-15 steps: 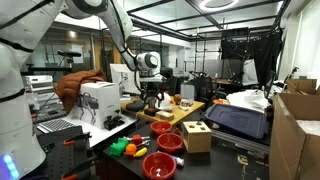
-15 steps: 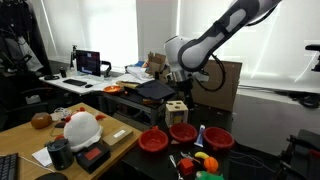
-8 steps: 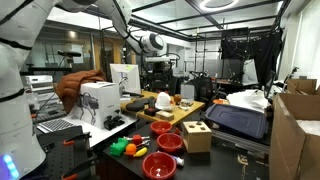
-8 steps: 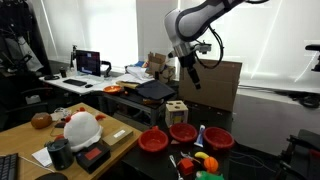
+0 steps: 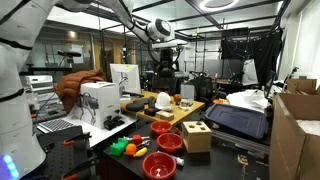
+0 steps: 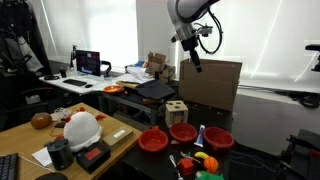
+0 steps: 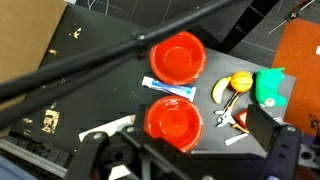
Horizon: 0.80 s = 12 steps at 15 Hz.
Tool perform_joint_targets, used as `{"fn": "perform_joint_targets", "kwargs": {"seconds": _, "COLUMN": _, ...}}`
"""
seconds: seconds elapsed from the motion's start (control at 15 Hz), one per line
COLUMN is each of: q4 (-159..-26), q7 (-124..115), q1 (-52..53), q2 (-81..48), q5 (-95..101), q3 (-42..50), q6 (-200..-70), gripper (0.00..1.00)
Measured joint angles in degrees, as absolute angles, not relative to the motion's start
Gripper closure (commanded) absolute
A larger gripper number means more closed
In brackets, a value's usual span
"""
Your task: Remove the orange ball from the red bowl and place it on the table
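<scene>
Three red bowls stand on the dark table (image 7: 100, 60). The wrist view shows two of them, one red bowl (image 7: 178, 55) farther off and one (image 7: 173, 118) under my gripper (image 7: 185, 140); both look empty. A small round orange piece (image 7: 240, 82) lies on the table among the toys; I cannot tell whether it is the orange ball. My gripper (image 5: 165, 45) (image 6: 194, 58) hangs high above the table, open and holding nothing.
A tan wooden box with holes (image 5: 196, 135) (image 6: 176, 109) stands beside the bowls. Green and yellow toy pieces (image 7: 268, 86), pliers (image 7: 228, 112) and a tube (image 7: 168, 88) lie near them. A light wooden tabletop (image 5: 165, 108) holds clutter behind.
The arm has swung upward, carrying the gripper from above the cluttered tabletop to high over the scene. The jaws stayed open.
</scene>
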<state>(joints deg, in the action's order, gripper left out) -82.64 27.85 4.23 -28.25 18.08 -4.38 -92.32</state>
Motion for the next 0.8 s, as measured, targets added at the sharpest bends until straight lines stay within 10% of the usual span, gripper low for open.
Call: {"fn": "perform_joint_targets", "kwargs": {"seconds": 0.8, "q4": -72.3, "q7": 18.4, "q1": 1.2, "q2": -27.5, "q5": 11.7, "q3": -3.0, "q6": -92.3, "gripper": 0.0}}
